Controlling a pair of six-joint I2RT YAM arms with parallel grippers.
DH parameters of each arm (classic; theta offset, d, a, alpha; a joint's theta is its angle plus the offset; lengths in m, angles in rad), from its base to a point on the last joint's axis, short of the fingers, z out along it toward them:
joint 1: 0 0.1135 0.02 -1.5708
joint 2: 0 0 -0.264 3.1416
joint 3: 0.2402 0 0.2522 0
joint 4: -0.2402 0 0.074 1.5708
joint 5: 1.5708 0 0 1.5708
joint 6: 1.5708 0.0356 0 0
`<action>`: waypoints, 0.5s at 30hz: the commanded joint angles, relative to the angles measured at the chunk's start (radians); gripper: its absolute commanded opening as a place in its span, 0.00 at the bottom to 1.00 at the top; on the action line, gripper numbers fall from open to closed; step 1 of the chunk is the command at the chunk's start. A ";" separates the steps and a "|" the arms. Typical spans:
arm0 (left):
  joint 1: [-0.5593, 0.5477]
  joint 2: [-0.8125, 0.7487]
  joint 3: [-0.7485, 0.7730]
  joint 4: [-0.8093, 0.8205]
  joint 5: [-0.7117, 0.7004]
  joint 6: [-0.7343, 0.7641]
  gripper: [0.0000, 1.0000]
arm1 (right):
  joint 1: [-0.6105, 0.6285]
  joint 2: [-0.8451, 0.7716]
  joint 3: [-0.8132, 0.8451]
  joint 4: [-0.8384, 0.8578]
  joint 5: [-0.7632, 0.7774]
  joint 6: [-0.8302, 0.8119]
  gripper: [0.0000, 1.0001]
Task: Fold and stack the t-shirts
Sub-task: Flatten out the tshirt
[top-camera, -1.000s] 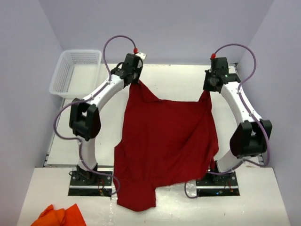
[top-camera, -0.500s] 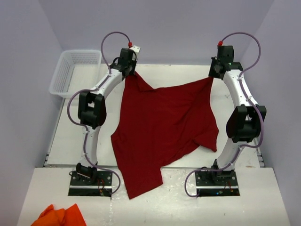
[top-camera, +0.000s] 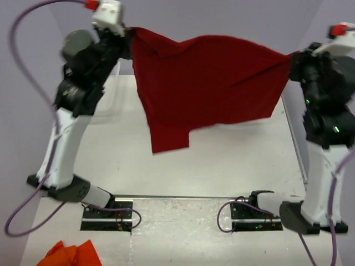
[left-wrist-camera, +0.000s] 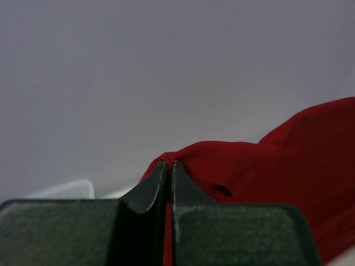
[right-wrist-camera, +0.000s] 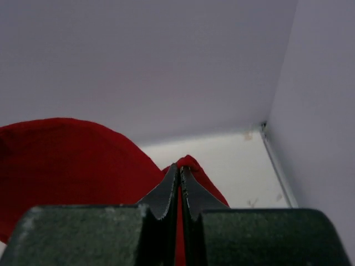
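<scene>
The right gripper (right-wrist-camera: 178, 169) is pinched tight on a fold of the red t-shirt (right-wrist-camera: 72, 160), with a thin strip of cloth showing in the slit between its dark jaws. The rest of the shirt swells out to the left, over a white table (right-wrist-camera: 233, 158). Pale walls (right-wrist-camera: 138, 61) meet in a corner at the right.

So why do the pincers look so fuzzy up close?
Left wrist view: the left pincer sits very near the lens, so it blurs; right wrist view: the right pincer blurs likewise; top view: the red t-shirt looks clearer.
</scene>
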 commanded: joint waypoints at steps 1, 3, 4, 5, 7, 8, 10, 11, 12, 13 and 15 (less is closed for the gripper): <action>-0.014 -0.256 0.015 -0.024 0.055 0.010 0.00 | 0.006 -0.184 0.121 -0.063 0.002 -0.042 0.00; -0.015 -0.394 -0.042 -0.005 0.097 -0.002 0.00 | 0.009 -0.250 0.132 -0.065 -0.023 -0.047 0.00; -0.014 -0.430 -0.050 -0.001 0.103 -0.013 0.00 | 0.012 -0.295 0.143 -0.069 -0.029 -0.047 0.00; -0.014 -0.459 -0.044 0.002 0.112 -0.017 0.00 | 0.012 -0.310 0.158 -0.077 -0.034 -0.044 0.00; -0.014 -0.490 -0.007 -0.010 0.112 -0.020 0.00 | 0.016 -0.318 0.221 -0.111 -0.020 -0.044 0.00; -0.014 -0.485 0.046 -0.031 0.099 -0.019 0.00 | 0.016 -0.312 0.241 -0.120 -0.006 -0.042 0.00; -0.014 -0.432 0.111 -0.063 0.083 -0.007 0.00 | 0.016 -0.291 0.294 -0.152 0.038 -0.048 0.00; -0.014 -0.410 0.142 -0.074 0.059 -0.003 0.00 | 0.016 -0.271 0.304 -0.158 0.054 -0.055 0.00; -0.014 -0.372 0.143 -0.071 0.050 0.012 0.00 | 0.016 -0.260 0.304 -0.155 0.063 -0.059 0.00; -0.014 -0.353 0.140 -0.067 0.037 0.021 0.00 | 0.016 -0.248 0.302 -0.155 0.077 -0.062 0.00; -0.014 -0.274 0.130 -0.050 -0.004 0.039 0.00 | 0.016 -0.200 0.289 -0.154 0.135 -0.070 0.00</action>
